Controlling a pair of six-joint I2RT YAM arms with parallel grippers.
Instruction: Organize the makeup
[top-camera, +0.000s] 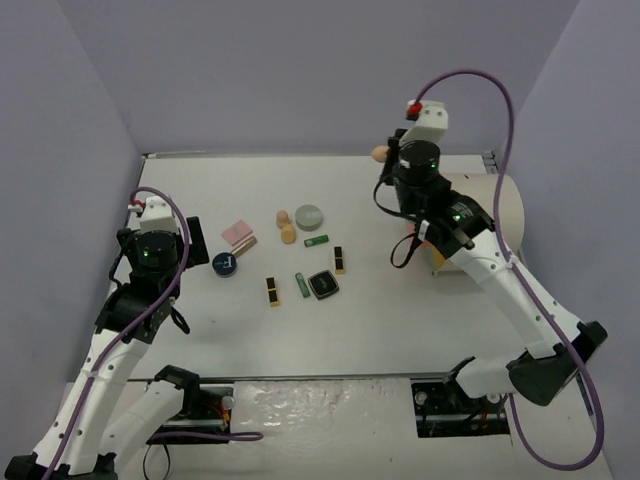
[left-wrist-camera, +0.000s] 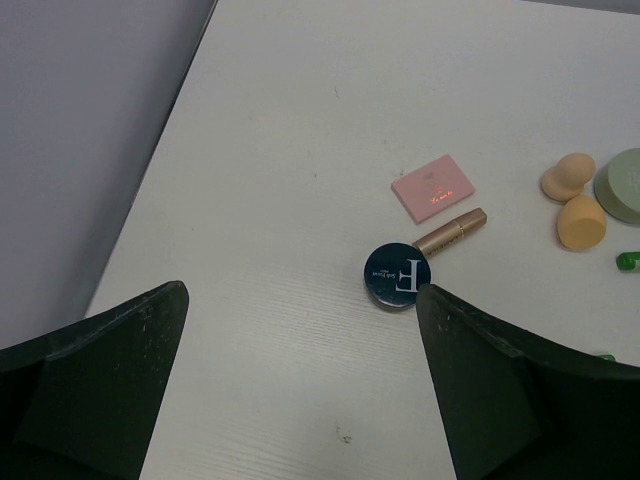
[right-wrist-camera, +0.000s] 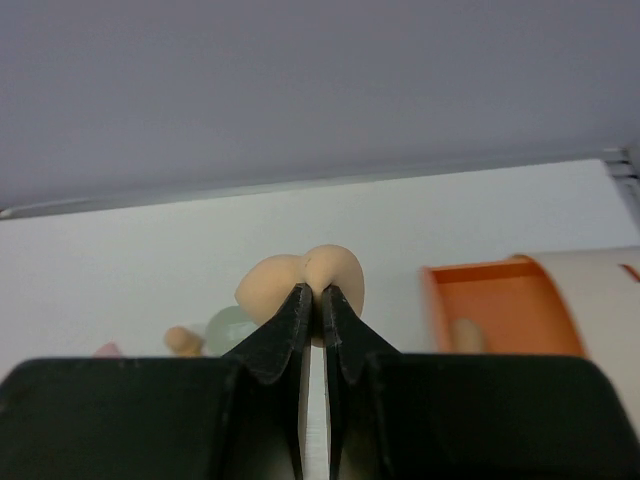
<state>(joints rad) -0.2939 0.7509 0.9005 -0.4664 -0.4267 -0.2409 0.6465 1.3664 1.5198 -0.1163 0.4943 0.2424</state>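
One peach sponge (right-wrist-camera: 345, 272) sits pinched in the right gripper (right-wrist-camera: 312, 298) near the tabletop's (top-camera: 400, 330) far edge, just left of the drum's (top-camera: 505, 205) open orange drawer (right-wrist-camera: 490, 300). Left gripper (left-wrist-camera: 300, 292) hangs spread wide over bare surface beside the left edge, blue compact (left-wrist-camera: 397, 275) near its right finger; other makeup (top-camera: 309, 215) clusters mid-table

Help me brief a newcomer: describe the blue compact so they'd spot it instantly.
Find the pink palette left of centre on the table. Just toward the near edge lies the blue compact: the only round dark lid, marked with a white F.
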